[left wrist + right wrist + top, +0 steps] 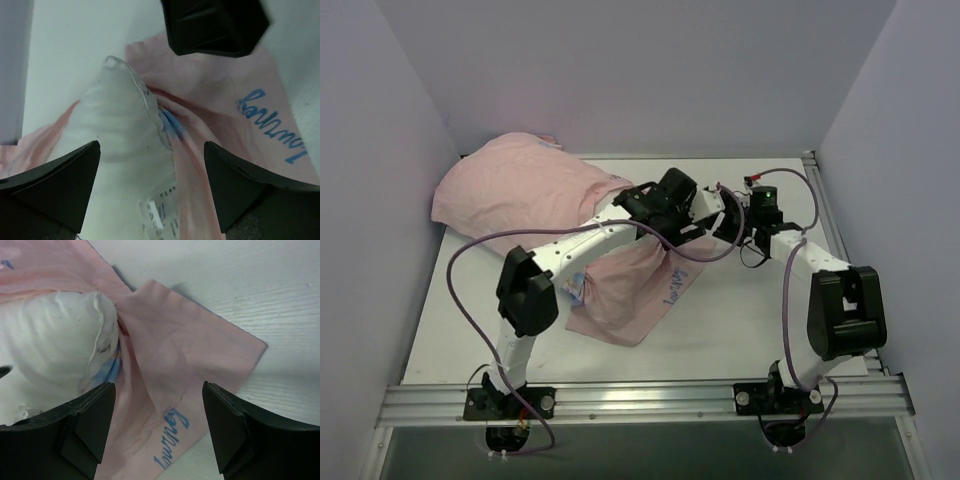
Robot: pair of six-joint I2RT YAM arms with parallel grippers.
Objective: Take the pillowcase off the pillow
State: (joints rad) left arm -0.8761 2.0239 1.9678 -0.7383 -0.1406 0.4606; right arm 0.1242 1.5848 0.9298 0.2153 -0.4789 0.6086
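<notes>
The pillowcase (pixel 520 190) shows its pale pink reverse and covers the bulging pillow at the back left. Its loose open end (pixel 630 295), with blue script, lies toward the table's middle. My left gripper (pixel 662 222) and right gripper (pixel 705 232) hover close together over that open end. In the left wrist view the white pillow (pixel 120 130) pokes out of the pink pillowcase (pixel 215 90), under the open left gripper (pixel 152 172). In the right wrist view the pillow (pixel 50 340) lies left of the pink pillowcase (pixel 175 340), under the open, empty right gripper (pixel 157 422).
The white table (pixel 770 320) is boxed in by pale walls (pixel 380 150) on the left, back and right. A metal rail (pixel 650 400) runs along the near edge, with both arm bases on it. The right gripper's black body (pixel 215 25) is just ahead of my left fingers.
</notes>
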